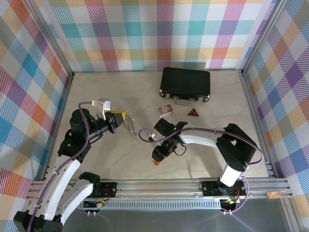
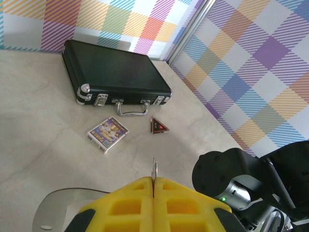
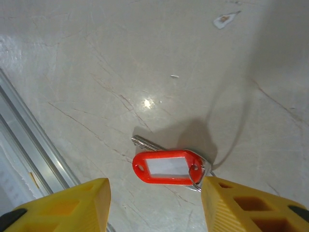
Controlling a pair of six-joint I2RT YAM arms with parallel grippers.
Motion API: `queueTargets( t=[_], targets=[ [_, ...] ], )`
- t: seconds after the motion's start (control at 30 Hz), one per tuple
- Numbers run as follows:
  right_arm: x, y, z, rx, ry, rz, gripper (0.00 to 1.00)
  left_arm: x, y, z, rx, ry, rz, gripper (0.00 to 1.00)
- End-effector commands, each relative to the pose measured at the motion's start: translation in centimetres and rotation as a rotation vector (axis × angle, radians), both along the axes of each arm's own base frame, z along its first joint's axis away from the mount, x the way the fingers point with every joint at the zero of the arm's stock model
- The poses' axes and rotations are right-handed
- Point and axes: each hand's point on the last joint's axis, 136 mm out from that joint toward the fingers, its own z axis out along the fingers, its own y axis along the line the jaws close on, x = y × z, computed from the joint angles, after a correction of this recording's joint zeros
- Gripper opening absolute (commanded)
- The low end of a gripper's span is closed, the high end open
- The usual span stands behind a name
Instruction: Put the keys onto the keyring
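Note:
The keys (image 3: 166, 166) lie flat on the table: a red plastic tag with a white label, and a short silver blade (image 3: 144, 142) poking out from under it. My right gripper (image 3: 155, 187) hovers open over them with a yellow finger on each side. The right finger (image 3: 231, 200) touches the small ring at the tag's end. From above, the keys (image 1: 156, 162) show as a red speck under the right gripper (image 1: 159, 155). My left gripper (image 2: 153, 180) is shut on the keyring (image 2: 154, 167), seen edge-on; in the top view the keyring (image 1: 131, 126) hangs from the left gripper (image 1: 121, 116).
A black case (image 1: 185, 83) lies at the back. A small printed card box (image 1: 165, 110) and a dark red triangular piece (image 1: 193, 112) lie in front of it. An aluminium rail (image 1: 159, 186) runs along the near table edge (image 3: 29, 130), close to the keys.

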Motion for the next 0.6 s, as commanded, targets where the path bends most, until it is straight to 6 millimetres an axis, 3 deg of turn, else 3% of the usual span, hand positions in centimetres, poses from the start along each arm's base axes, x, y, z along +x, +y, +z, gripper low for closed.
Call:
queueTargets(
  t=[0.0,0.27,0.57],
  targets=[
    [-0.3,1.2,0.5,0.029,0.023,0.008,0.51,0.0,0.3,1.1,-0.018,-0.049,0.006,0.0],
    [-0.7,1.8,1.8,0.084,0.019,0.015,0.51,0.0,0.3,1.1,-0.022,-0.052,0.006,0.0],
    [0.1,-0.5,1.9,0.068,-0.053,-0.062,0.54,-0.2,0.3,1.1,-0.027,-0.053,0.003,0.0]
  ],
)
